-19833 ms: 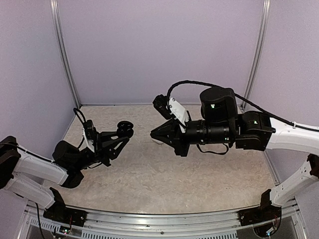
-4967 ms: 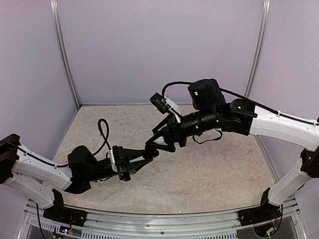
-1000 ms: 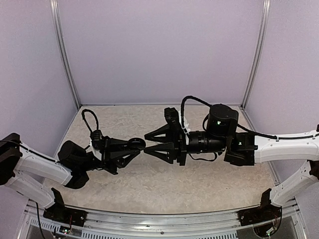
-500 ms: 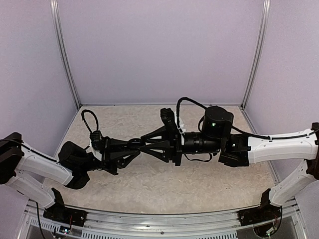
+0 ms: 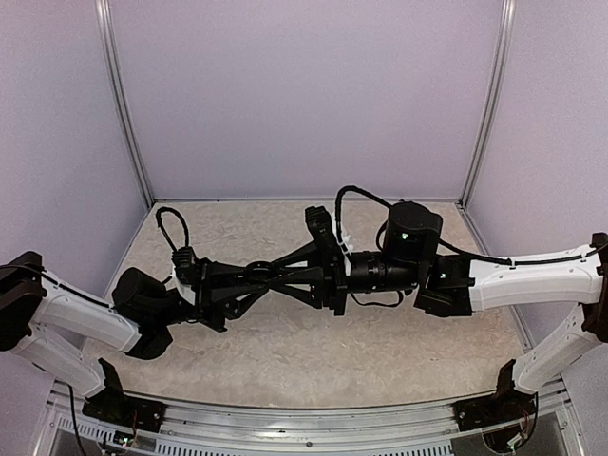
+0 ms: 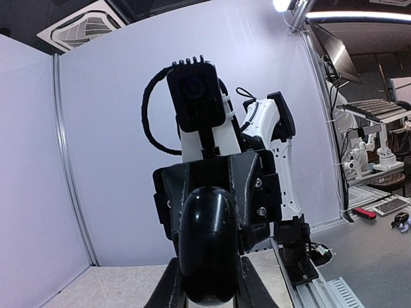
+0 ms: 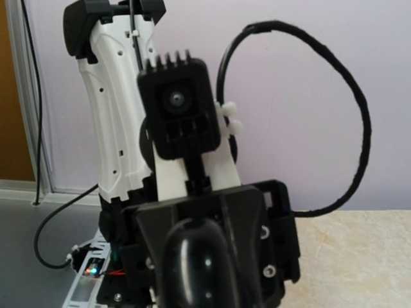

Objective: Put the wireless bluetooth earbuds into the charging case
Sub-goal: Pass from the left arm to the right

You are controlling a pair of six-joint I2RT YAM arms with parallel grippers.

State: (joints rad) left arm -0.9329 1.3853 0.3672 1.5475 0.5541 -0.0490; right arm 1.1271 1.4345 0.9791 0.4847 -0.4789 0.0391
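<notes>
Well, both arms meet nose to nose above the middle of the desk (image 5: 285, 366), stretched out almost level. My left claw (image 5: 253, 277) is clamped tight on a glossy black disc (image 6: 207, 240). Through the left wrist camera its two fingers (image 6: 166, 292) press against the disc's flanks at the bottom of the picture, and the disc shows as a tall rounded shape between them.

My right claw (image 5: 277, 277) comes in from the opposite side. Its fingers are narrowed to a slim V whose tips reach the disc in the overhead view. Whether those tips actually pinch the disc or only lie alongside it, I cannot tell. The bottom of the right wrist view is filled by the dark, blurred bulk of the disc, and my own fingertips do not show clearly there.

Each wrist camera stares straight at the other arm. The left one sees the right arm's camera block (image 6: 196, 96) above the disc. The right one sees the left arm's camera block (image 7: 176, 106) and a black cable (image 7: 359, 128) looping beside it. The disc is held up off the desk, between the two claws.

As for the case and the earbuds, I cannot make them out in any of the three views, so I cannot say where they lie.
</notes>
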